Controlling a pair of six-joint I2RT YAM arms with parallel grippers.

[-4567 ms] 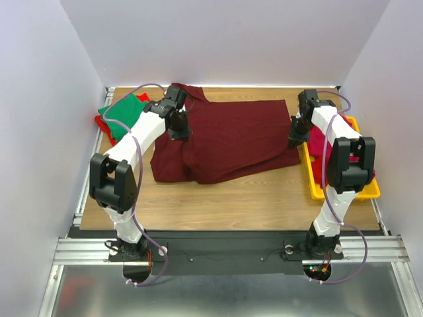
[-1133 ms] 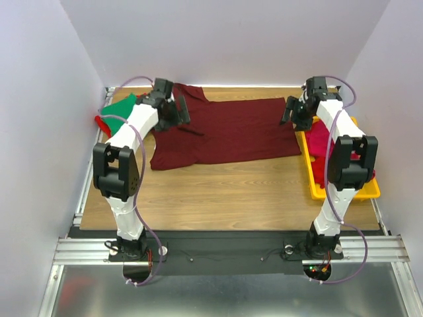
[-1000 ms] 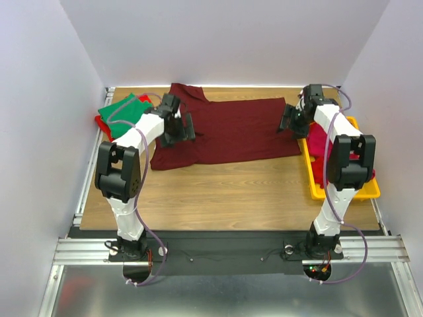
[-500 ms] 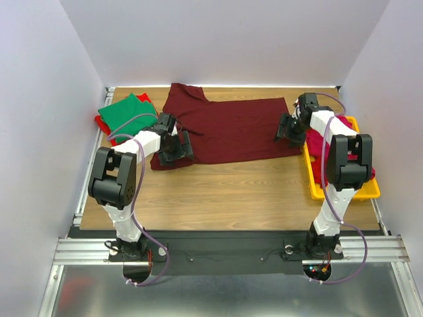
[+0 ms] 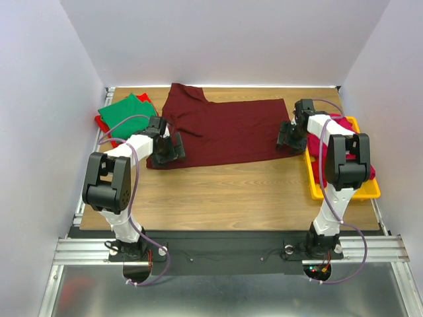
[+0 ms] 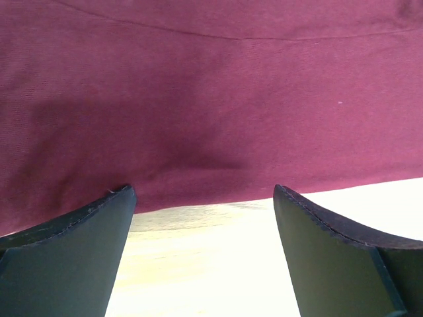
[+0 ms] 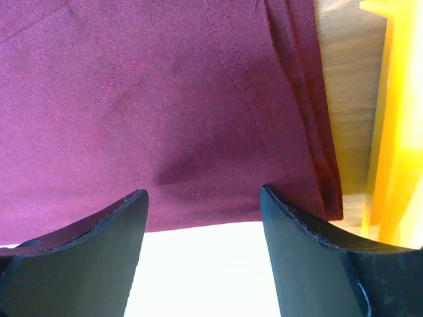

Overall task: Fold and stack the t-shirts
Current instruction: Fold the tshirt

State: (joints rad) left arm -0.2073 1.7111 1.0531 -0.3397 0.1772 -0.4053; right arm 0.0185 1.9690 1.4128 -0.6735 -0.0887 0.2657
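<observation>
"So, where does the maroon t-shirt [image 5: 225, 129] lie?"

"Spread on the far half of the desk [image 5: 231, 191]. Its long axis runs left to right. The hem end points right, toward the yellow tray [image 5: 344, 193]. The shoulder end points left, and one sleeve sticks out toward the far edge."

"And the left claw [image 5: 165, 148]?"

"Low at the shirt's near-left corner, jaws wide apart. From the left wrist the claw [image 6: 201, 198] shows bare desk between its fingers, and the near edge of the maroon cloth [image 6: 211, 99] crosses just beyond the tips. Nothing is pinched."

"The right one?"

"The right claw [image 5: 289, 137] sits at the near-right corner, beside the tray. From the right wrist the claw [image 7: 201, 195] is also spread wide. The shirt's near edge [image 7: 165, 99] runs just past its fingertips, and the stitched hem ends near the right finger. A strip of desk separates the hem from the tray's yellow wall [image 7: 390, 119]. No cloth is gripped there either."

"Any other shirts?"

"A folded green t-shirt [image 5: 125, 112] lies on a red t-shirt [image 5: 99, 123] at the far-left corner, just left of the maroon one. A pink t-shirt [image 5: 316, 162] lies in the tray, largely hidden by the right arm."
</observation>
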